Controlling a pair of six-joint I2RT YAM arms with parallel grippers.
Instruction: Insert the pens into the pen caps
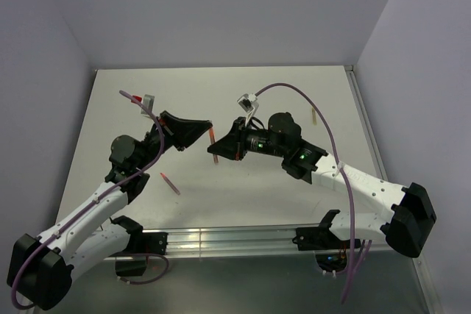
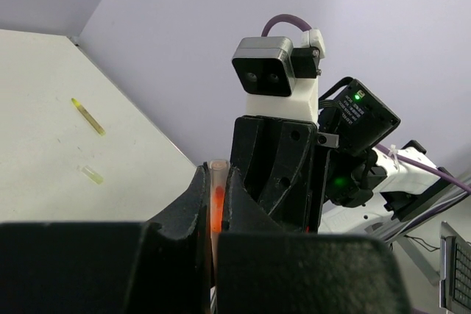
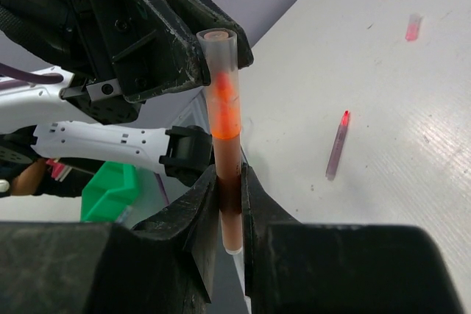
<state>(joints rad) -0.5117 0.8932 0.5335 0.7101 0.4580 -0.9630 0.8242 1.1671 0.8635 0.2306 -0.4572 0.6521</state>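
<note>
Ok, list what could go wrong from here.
1. The left gripper clamps the cap and the right gripper the pen in mid-air; a misaligned push could bend the pen or skew the cap.
2. If either grip slips, the pen may drop and roll across the table.

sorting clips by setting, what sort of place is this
Probably a robotics lab test cell: white table boxed in by plain walls, left arm and right arm mounted at its near edge, loose pen.

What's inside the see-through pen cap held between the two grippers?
Inside the pen cap, an orange-red pen glows through the pale wall; the open top looks empty. Lower down, the right gripper grips the pen, but the rest still shows.
</note>
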